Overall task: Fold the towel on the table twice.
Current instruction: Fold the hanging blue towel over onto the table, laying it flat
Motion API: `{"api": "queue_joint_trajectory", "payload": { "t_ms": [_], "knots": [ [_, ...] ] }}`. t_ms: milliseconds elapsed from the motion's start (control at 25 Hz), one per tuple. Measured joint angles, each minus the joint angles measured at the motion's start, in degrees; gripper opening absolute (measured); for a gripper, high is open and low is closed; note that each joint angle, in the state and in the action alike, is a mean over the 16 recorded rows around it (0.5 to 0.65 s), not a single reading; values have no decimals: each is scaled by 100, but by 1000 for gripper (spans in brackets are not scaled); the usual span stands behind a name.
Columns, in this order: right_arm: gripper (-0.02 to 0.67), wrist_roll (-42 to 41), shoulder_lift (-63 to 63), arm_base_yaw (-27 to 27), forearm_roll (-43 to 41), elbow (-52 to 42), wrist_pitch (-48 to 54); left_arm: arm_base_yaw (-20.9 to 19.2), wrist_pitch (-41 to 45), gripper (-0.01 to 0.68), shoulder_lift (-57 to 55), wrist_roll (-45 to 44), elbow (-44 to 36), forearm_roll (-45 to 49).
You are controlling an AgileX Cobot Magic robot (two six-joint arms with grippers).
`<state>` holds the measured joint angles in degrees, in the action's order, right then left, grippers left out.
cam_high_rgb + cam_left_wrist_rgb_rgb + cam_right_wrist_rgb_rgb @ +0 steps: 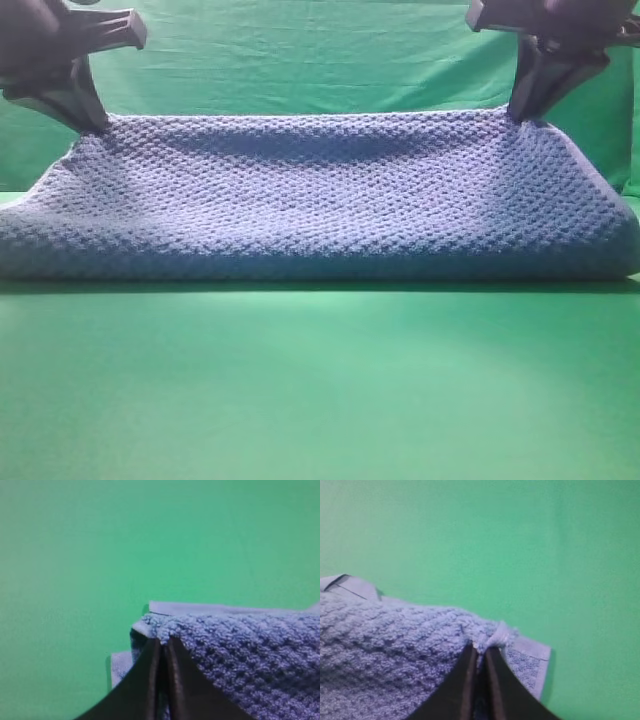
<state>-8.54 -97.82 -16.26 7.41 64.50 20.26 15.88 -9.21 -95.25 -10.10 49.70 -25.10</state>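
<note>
The left gripper (97,125) comes in from about ten o'clock in the high view. Its black fingers (150,680) are pressed tight together, and they pinch the left back corner of the towel (320,195). In the left wrist view the pale hem pokes out just past the finger tips, with green bench (320,390) behind it.

The towel is big, blue-grey and bumpy (much wider than either gripper). It stretches across the middle of the high view, from nine o'clock to three o'clock. Its front part rests on the bench in a long rounded roll. Its back edge is lifted up and sags a little in the middle between the two grippers.

The right gripper (522,115) comes in from about two o'clock. Its fingers (495,685) are squeezed shut too, and they pinch the right back corner of the towel. In the right wrist view a bit of pale hem sticks out to the right of the tips.
</note>
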Motion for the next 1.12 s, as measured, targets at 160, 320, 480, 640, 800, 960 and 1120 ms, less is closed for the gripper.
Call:
{"api": "queue_joint_trajectory", "payload": {
  "t_ms": [160,320,480,640,800,960,1120],
  "knots": [
    [0,0,-178,73,-3,64,-176,11,-444,0,-218,0,7,22],
    [7,0,-315,91,-5,71,-381,23,-818,26,-425,3,12,82],
    [71,0,-423,93,-15,73,-561,28,-1069,127,-599,17,15,153],
    [216,0,-491,96,-24,74,-694,29,-1169,284,-694,31,15,216],
    [374,0,-462,101,-36,74,-744,29,-1090,427,-629,-6,15,270],
    [483,0,-238,106,-48,74,-672,29,-773,506,-327,-88,15,287],
    [469,-1,189,109,-53,74,-403,29,-217,456,219,-186,15,290]
  ]
}}
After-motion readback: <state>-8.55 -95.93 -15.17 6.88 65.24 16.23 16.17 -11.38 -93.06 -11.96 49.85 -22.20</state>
